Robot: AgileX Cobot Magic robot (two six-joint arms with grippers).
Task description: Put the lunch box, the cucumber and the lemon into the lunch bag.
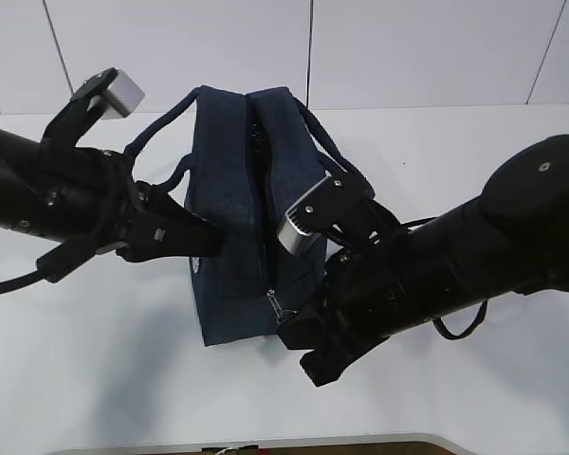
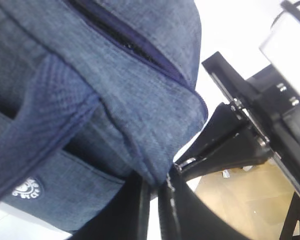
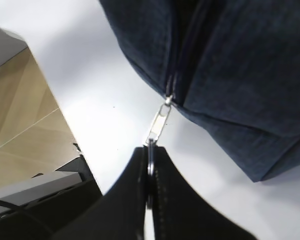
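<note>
1. Nearest, the right gripper [image 3: 149,172] is clamped on the metal ring pull [image 3: 151,150] of the zipper [image 3: 159,121] at the near end of the lunch bag [image 1: 232,190].
2. Left gripper [image 2: 154,187] pinches the bag's side fabric, jaws closed on it.
3. Bag stands mid-table [image 1: 474,133], strap handles [image 1: 156,137] draped outward.

One lunch bag [image 1: 229,204] on the table [image 1: 474,398], dark navy, with two strap handles [image 1: 156,142], one zipper line along the top and one metal zipper pull [image 3: 159,123]. One small white round logo [image 2: 28,189] on its side. Two black arms, one gripper each: left gripper [image 1: 209,242], right gripper [image 1: 289,318].
</note>
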